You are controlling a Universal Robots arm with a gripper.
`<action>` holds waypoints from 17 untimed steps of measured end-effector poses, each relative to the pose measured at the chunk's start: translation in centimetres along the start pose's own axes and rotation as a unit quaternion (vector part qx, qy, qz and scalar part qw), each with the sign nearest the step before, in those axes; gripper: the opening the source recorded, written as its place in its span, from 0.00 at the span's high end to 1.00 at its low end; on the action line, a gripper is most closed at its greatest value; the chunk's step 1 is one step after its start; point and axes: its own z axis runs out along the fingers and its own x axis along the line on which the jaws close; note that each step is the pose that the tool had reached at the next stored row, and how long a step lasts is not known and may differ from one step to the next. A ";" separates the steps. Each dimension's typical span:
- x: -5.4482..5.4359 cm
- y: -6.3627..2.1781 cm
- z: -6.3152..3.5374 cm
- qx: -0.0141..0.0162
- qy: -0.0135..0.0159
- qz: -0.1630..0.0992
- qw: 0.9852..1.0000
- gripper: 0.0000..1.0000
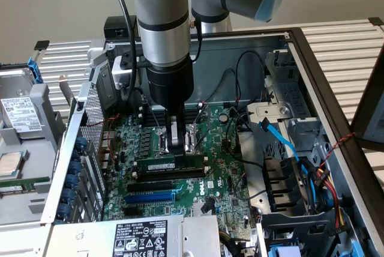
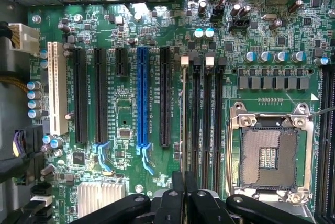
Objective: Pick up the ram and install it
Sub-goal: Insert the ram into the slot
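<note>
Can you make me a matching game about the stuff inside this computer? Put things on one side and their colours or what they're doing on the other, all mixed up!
Things:
1. ram
2. square socket
3. long slot with black slots on either side
4. gripper

Colours or states:
a. blue
b. empty, with a silver frame
c. shut on a thin stick
d. green with a white label

Pairs: 1-d, 2-b, 3-a, 4-c

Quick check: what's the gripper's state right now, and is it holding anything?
Gripper: closed, holding the ram by its top edge.
</note>
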 end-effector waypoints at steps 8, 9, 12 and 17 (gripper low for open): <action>0.0 -0.02 0.00 0.000 -0.001 0.000 1.000 0.87; 0.0 -0.06 0.00 -0.001 -0.002 0.000 1.000 0.87; 0.0 -0.18 0.02 -0.004 -0.005 0.000 1.000 0.87; 0.0 -0.17 0.00 -0.014 -0.006 -0.001 1.000 0.87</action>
